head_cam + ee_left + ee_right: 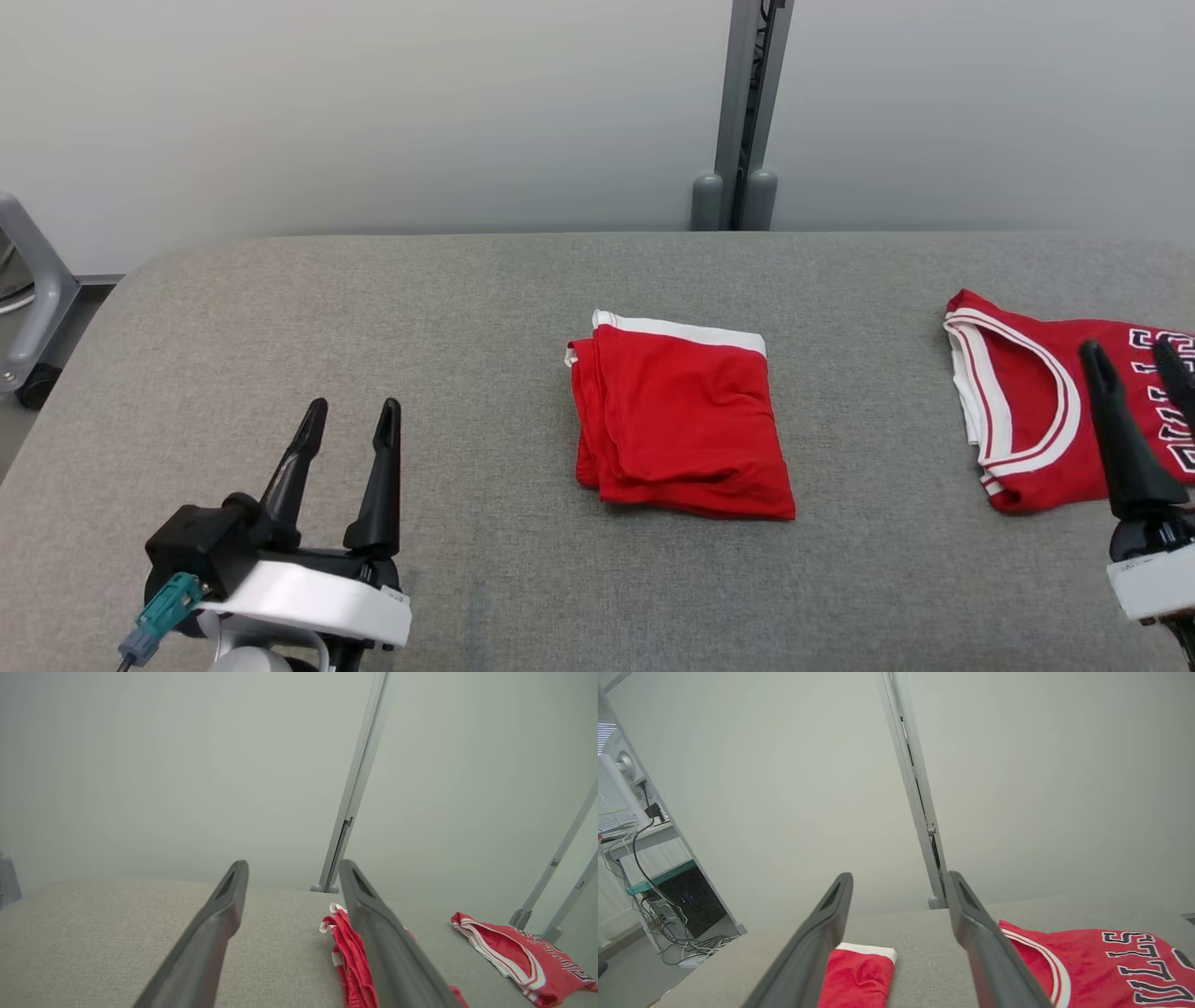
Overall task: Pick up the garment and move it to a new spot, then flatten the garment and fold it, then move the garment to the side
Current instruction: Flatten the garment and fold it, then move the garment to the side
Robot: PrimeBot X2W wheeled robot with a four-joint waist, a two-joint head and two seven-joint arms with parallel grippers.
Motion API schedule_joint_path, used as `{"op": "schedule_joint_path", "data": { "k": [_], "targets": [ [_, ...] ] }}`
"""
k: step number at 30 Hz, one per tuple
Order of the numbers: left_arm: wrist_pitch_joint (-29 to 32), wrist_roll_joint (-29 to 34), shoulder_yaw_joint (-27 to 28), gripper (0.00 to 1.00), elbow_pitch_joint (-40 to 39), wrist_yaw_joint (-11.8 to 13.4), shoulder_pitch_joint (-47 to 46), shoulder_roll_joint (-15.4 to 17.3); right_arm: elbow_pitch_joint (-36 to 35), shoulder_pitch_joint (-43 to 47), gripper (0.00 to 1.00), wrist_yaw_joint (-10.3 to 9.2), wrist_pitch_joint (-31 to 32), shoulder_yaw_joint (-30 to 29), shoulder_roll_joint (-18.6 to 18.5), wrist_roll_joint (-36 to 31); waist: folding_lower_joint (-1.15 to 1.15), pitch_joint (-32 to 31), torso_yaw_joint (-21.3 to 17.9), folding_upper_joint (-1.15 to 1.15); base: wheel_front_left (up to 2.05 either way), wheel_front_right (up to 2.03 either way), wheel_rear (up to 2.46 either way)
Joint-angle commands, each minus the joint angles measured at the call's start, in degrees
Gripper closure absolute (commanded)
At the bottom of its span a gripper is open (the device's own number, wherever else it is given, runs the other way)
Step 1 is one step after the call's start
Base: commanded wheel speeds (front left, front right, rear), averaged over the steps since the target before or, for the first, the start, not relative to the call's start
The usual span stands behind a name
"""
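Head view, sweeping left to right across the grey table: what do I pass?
left gripper → folded red garment with white band → red jersey

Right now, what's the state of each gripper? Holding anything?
Left gripper: open, holding nothing.
Right gripper: open, holding nothing, fingers in front of the red jersey.

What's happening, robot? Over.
Left gripper: jaws open, empty. Right gripper: jaws open, empty, beside the jersey. Folded red garment in the middle of the table. Nothing in the way.
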Motion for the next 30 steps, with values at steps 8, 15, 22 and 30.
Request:
{"op": "schedule_joint_path", "data": {
  "k": [8, 15, 22, 30],
  "targets": [
    [-0.29, 2.86, 3.45, 0.0, -0.92, 1.37, 2.87, -0.26, 8.19, 4.78, 0.0, 0.07, -14.52, 0.21, -0.24, -11.38, 0.0, 0.84, -1.57, 0.0, 0.0, 0.0, 0.0],
    [-0.32, 7.73, 6.74, 0.0, -1.02, 0.49, 5.45, -2.43, 15.93, 7.17, 0.0, 0.07, -22.78, 1.85, 0.44, -13.96, 0.0, 1.07, -1.13, 0.0, 0.0, 0.0, 0.0],
    [-0.33, 10.26, 8.06, 0.0, 0.78, -2.21, 5.9, -4.97, 18.21, 4.46, 0.0, 0.07, -23.24, 5.76, -1.67, -15.22, 0.0, 1.04, -0.66, 0.0, 0.0, 0.0, 0.0],
    [-0.33, 12.43, 8.86, 0.0, 1.66, -4.21, 4.96, -6.47, 19.56, 3.07, 0.0, 0.07, -22.4, 6.15, -1.22, -16.11, 0.0, 1.03, 0.27, 0.0, 0.0, 0.0, 0.0]
  ]
}}
